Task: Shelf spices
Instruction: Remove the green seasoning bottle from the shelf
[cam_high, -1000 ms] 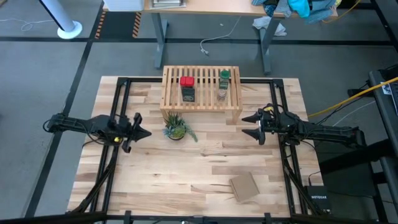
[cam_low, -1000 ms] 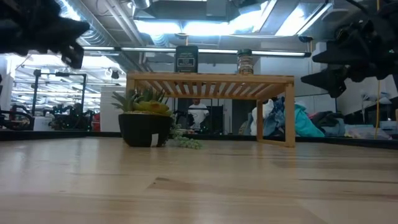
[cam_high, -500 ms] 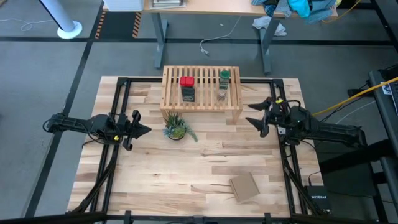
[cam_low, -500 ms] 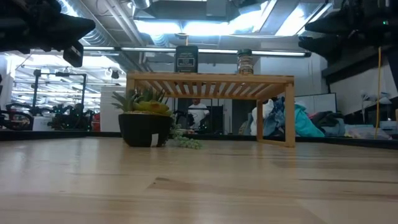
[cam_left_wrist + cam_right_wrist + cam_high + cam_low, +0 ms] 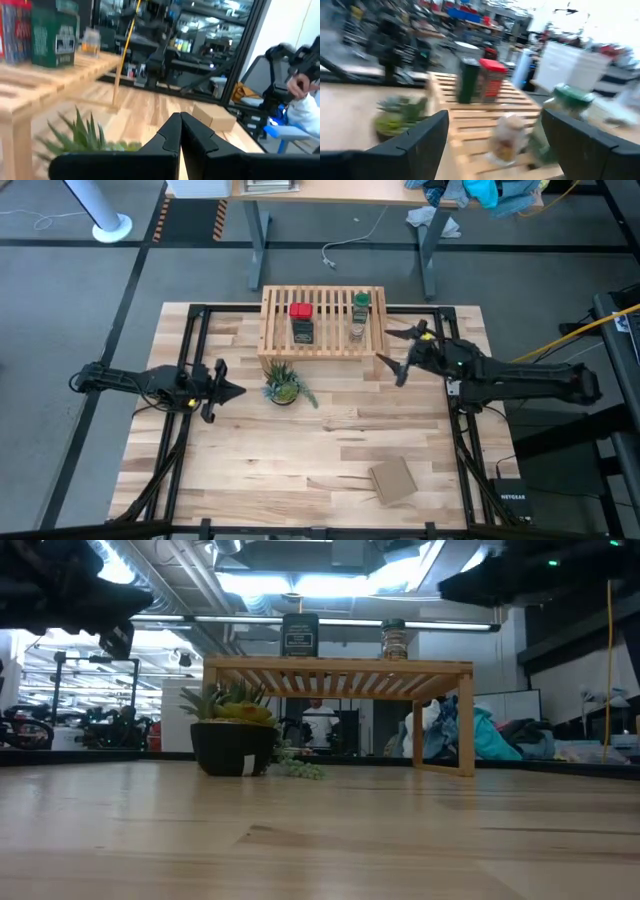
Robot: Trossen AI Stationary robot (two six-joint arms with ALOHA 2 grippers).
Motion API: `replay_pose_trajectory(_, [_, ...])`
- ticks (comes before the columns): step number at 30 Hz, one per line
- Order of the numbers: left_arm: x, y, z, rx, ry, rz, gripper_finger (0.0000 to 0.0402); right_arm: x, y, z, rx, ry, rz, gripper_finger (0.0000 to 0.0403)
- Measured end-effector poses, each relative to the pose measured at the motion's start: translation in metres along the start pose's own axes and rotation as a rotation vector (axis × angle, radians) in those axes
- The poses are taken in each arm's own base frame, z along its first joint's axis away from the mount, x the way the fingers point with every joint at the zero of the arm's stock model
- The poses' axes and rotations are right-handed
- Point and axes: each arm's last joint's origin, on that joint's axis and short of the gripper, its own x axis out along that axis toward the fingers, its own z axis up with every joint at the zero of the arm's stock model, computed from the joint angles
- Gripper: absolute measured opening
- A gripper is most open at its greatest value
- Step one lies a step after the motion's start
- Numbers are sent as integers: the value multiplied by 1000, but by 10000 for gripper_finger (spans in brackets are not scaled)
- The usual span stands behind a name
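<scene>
The light-wood slatted shelf [image 5: 323, 321] stands on its side legs at the table's far middle. On its top rest a red tin [image 5: 300, 310], a dark tin [image 5: 303, 332], a green-capped jar [image 5: 361, 303] and a small clear brownish jar [image 5: 357, 334]. They also show in the right wrist view: dark tin [image 5: 468, 80], red tin [image 5: 492, 79], clear jar [image 5: 505, 137], green-capped jar [image 5: 566, 105]. My right gripper [image 5: 393, 348] is open and empty, raised just right of the shelf's right end. My left gripper [image 5: 232, 391] is shut and empty, left of the plant.
A small potted green plant [image 5: 284, 385] stands in front of the shelf's left leg, right of my left gripper. A brown cardboard box [image 5: 392, 481] lies near the table's near right. Bare wood lies between the arms.
My right gripper has gone toward the table's far edge and left, up to the shelf's right end, and has risen. My left gripper has stayed about where it was. The tins and jars have kept still.
</scene>
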Motion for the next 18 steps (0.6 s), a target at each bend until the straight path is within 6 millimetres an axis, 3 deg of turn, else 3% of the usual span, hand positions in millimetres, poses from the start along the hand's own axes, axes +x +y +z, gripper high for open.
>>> replay_pose_trajectory(5, [1,0,-2,-47,25,5,0,27,-4,17,-101,80,-53,326])
replay_pose_trajectory(10, [1,0,-3,-43,31,4,0,48,-27,26,-160,219,-168,326])
replay_pose_trajectory(14, [1,0,-3,-46,31,3,0,48,-43,41,-163,274,-183,326])
replay_pose_trajectory(18, [1,0,-3,-51,32,3,0,36,-56,50,-178,385,-170,326])
